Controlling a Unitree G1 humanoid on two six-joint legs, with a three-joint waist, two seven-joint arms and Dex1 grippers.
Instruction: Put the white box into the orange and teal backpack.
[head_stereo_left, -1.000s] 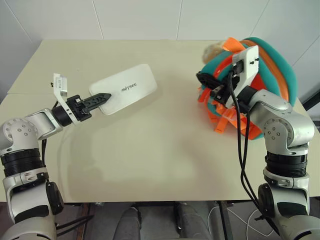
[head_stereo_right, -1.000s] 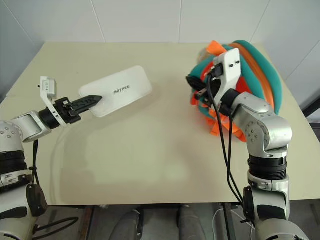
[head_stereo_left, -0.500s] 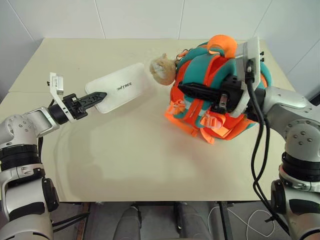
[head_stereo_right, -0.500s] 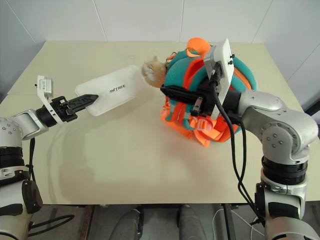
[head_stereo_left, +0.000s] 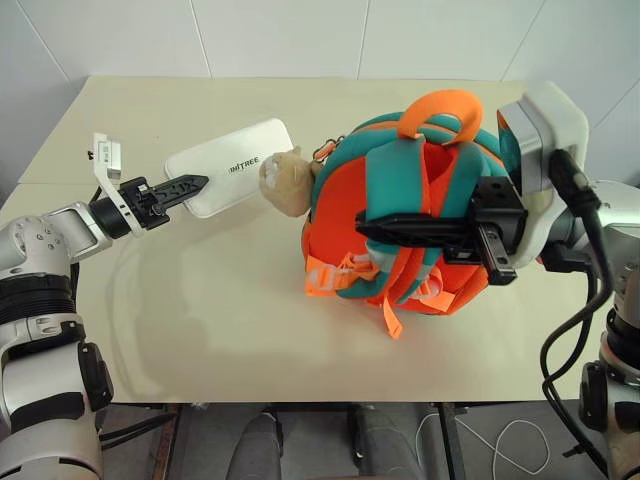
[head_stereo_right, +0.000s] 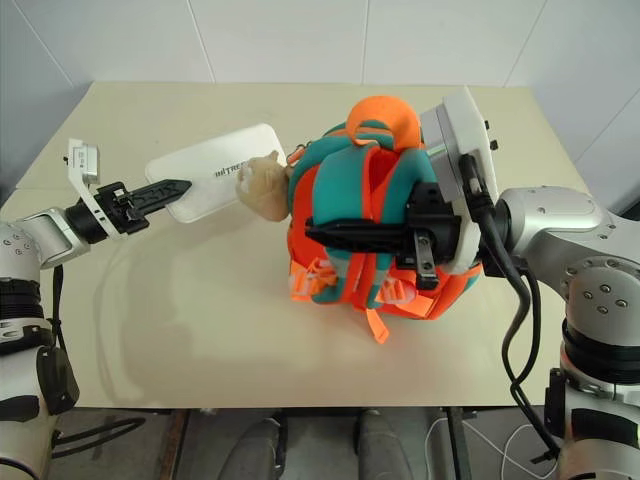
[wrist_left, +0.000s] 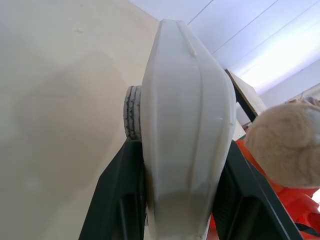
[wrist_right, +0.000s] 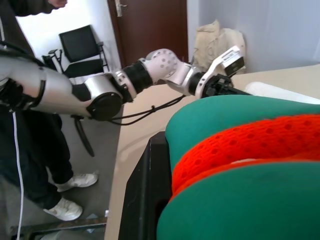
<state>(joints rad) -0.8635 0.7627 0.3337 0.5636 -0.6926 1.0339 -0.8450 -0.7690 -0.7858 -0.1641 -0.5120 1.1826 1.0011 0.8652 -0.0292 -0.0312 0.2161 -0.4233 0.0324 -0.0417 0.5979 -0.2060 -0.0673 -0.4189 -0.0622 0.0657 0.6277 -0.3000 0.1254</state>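
The white box (head_stereo_left: 238, 164) hangs above the table's left part, and my left gripper (head_stereo_left: 192, 185) is shut on its near end. In the left wrist view the box (wrist_left: 186, 125) sits edge-on between both black fingers (wrist_left: 119, 200). The orange and teal backpack (head_stereo_left: 420, 190) hangs above the table's middle right with its straps facing me. My right gripper (head_stereo_left: 368, 229) points left across it, shut on a teal padded strap (wrist_right: 235, 120). The backpack's beige plush toy (head_stereo_left: 283, 180) hangs near the box's far end.
The beige table (head_stereo_left: 240, 320) has bare room in front of the backpack and under the box. In the right wrist view a person's legs (wrist_right: 30, 150) and a black chair (wrist_right: 80, 45) are beside the table's left side.
My right gripper has moved the backpack from the far right corner to the table's middle and turned it, bringing the plush toy near the box. The left gripper and box stayed nearly in place.
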